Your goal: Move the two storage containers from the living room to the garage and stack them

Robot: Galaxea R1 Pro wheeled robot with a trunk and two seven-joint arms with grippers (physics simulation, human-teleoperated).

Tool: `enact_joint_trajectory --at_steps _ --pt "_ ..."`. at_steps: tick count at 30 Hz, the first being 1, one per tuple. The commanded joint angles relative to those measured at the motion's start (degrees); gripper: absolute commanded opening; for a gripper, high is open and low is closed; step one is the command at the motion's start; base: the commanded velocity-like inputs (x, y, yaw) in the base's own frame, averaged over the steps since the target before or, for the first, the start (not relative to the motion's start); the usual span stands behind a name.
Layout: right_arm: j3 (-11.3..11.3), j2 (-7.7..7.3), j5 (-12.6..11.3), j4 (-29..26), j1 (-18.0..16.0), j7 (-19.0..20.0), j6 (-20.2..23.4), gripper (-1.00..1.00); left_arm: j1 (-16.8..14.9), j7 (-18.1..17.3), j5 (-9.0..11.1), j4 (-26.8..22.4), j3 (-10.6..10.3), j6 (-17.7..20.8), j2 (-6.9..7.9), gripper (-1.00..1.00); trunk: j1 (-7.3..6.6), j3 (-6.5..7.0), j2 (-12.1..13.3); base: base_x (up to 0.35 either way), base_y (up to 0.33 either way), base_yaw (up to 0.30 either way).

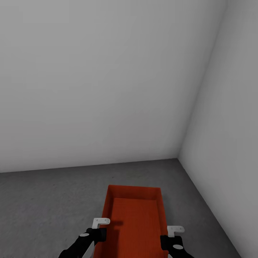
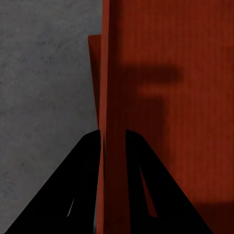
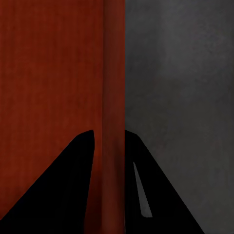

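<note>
- Plain white-grey walls (image 1: 107,79) meeting in a corner up ahead, so pretty clearly in the garage now.
- Dark grey speckled floor (image 1: 43,200) all around, nothing else lying on it in the head view.
- One orange-red storage container (image 1: 134,215) held out front, open side up, long axis pointing at the far wall, left of the corner. Can't tell from the head view whether hovering above the floor or already resting on it.
- In the left wrist view, a second red edge (image 2: 93,73) peeking out just beyond the held wall. Could be the other bin underneath, could be part of the same one, honestly can't say.
- Left gripper (image 2: 113,139) clamped on the container's left long wall, one finger inside, one outside.
- Right gripper (image 3: 108,139) pinching the right long wall the same way.
- Possible trouble: letting go on one side first, which would probably tip the bin and drop it crooked.
- Also risky: walls look thin and plain, so a slip out of either pinch seems possible if the arms spread or squeeze unevenly.
- If stacking onto another bin, a skewed approach could leave it perched on a rim.
</note>
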Motion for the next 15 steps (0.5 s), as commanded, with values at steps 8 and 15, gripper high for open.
enact_joint_trajectory --at_steps 8,15 --pt "-0.1 -1.00 0.4 -0.1 0.0 -0.8 -0.2 -1.00 0.0 0.7 -0.9 -0.1 1.1 0.4 0.07 -1.00 1.76 -1.74 -3.3 0.000 0.000 0.000" --pt "-0.1 -1.00 0.4 -0.1 0.0 -0.8 -0.2 -1.00 0.0 0.7 -0.9 -0.1 1.1 0.4 0.07 -1.00 3.30 -3.00 -6.1 0.000 0.000 0.000"
